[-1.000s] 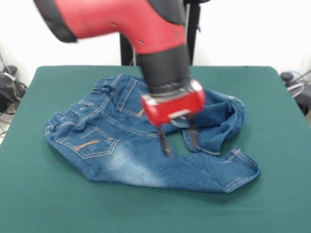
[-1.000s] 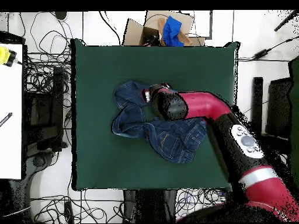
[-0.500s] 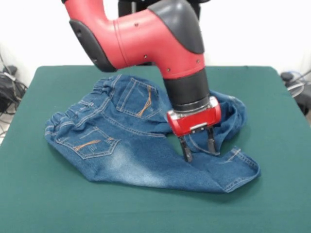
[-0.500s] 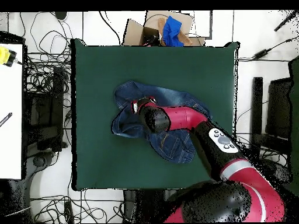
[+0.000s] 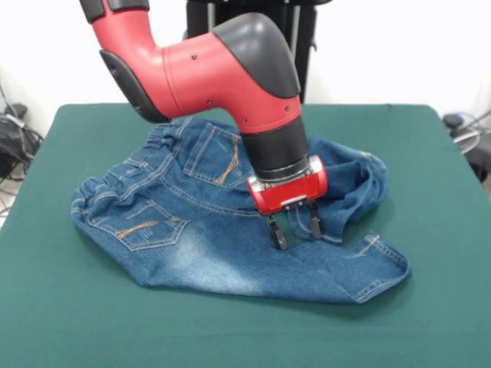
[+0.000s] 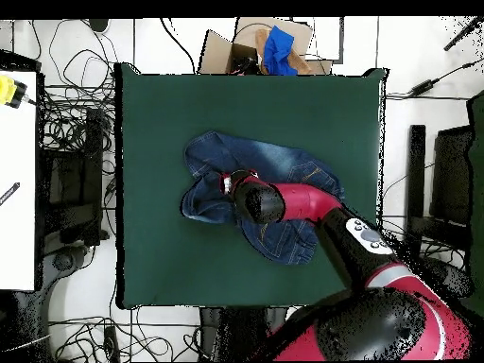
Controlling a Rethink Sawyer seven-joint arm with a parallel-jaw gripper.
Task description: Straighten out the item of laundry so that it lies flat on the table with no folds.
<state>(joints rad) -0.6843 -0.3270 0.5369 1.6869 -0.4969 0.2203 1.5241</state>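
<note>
The jeans (image 5: 207,222) lie crumpled near the middle of the green surface (image 5: 69,322), not flat. In the front view the waistband sits to the left, both back pockets with orange stitching face up, one leg runs toward the lower right and ends in a hem, and the other leg is folded back into a rumpled loop on the right.

The red arm reaches down over the jeans, and its gripper (image 5: 294,230) hangs at the crotch, where the two legs part. The front view shows the two dark fingers (image 5: 276,233) spread with a clear gap between them and nothing clamped there. The tips are at or just above the denim; whether they touch it cannot be told.

The overhead view hides the fingers entirely under the arm's wrist, which covers the middle of the jeans (image 6: 284,165). It does show what the front view cannot: the jeans sit well clear of every edge of the surface (image 6: 151,255), a cardboard box (image 6: 248,45) with a blue cloth (image 6: 279,49) lies past one end, and cables (image 6: 71,123) tangle on the floor beside it.
</note>
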